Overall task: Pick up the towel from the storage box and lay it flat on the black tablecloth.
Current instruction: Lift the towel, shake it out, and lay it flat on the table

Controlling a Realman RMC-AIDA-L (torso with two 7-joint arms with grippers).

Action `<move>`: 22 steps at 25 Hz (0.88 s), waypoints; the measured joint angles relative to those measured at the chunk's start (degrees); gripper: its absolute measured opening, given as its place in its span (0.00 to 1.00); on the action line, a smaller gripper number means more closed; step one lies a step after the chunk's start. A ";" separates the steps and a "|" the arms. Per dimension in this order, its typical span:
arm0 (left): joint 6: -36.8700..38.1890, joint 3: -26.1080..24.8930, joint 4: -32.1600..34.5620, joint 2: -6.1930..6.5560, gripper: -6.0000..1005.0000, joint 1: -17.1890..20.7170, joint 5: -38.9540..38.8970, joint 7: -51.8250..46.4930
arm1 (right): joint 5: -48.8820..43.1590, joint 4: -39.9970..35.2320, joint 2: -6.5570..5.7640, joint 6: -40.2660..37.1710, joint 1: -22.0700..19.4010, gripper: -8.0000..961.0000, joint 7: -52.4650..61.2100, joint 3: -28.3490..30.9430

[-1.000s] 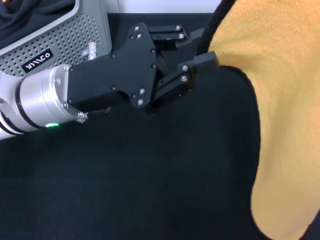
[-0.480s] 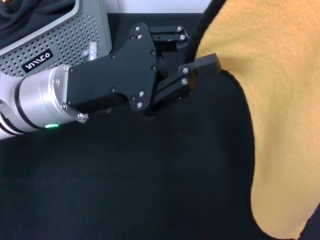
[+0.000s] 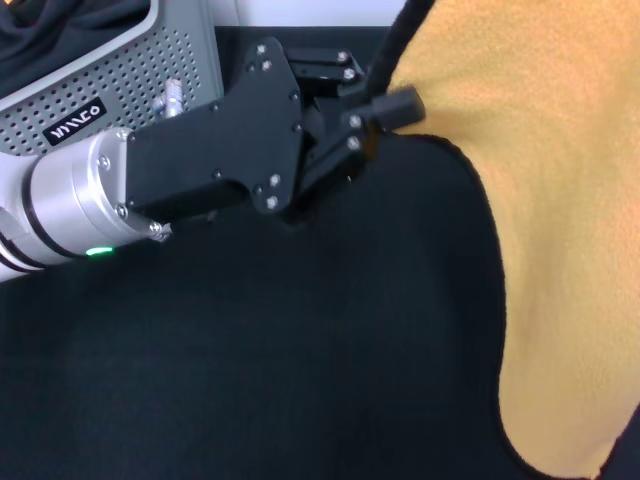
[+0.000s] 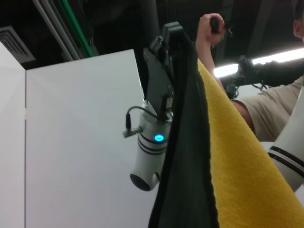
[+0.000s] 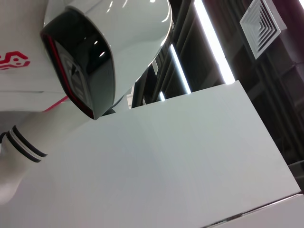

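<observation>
Beside towel (image 3: 540,250), left tool (image 3: 375,95), storage box (image 3: 150,70)

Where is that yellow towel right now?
In the head view the towel hangs on the right, above the black tablecloth, out of the storage box at far left; the left gripper meets its edge.

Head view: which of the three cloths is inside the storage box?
The folded black fabric, lying in the grey perforated storage box. The yellow-orange towel is outside it, and the black tablecloth lies spread beside the box.
</observation>
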 joint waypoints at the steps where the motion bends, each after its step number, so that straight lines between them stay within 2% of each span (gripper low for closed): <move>1: -0.01 -0.11 -0.11 0.02 0.26 0.02 -0.35 -0.03 | 0.00 0.00 -0.02 0.00 0.01 0.09 0.00 0.00; 4: -0.06 -0.19 -0.31 0.06 0.26 0.08 -1.16 -0.22 | -0.03 0.00 -0.05 -0.01 0.02 0.09 -0.05 0.09; 9: -0.09 -0.19 -0.35 0.08 0.05 0.21 -1.35 -0.23 | -0.04 0.00 -0.23 -0.16 0.02 0.09 -0.10 0.36; 17: -0.05 -0.38 -0.17 0.08 0.02 0.89 -1.72 0.02 | -0.18 -0.10 -0.28 -0.08 -0.98 0.09 -0.18 0.55; 21: 0.03 -1.55 0.04 0.16 0.02 1.78 -2.93 -0.53 | -0.59 -0.66 0.18 1.38 -3.98 0.09 -0.15 0.49; 22: 0.21 -3.01 0.16 0.52 0.02 2.32 -4.16 -3.17 | -0.71 -0.79 0.36 1.90 -4.98 0.09 -0.09 0.36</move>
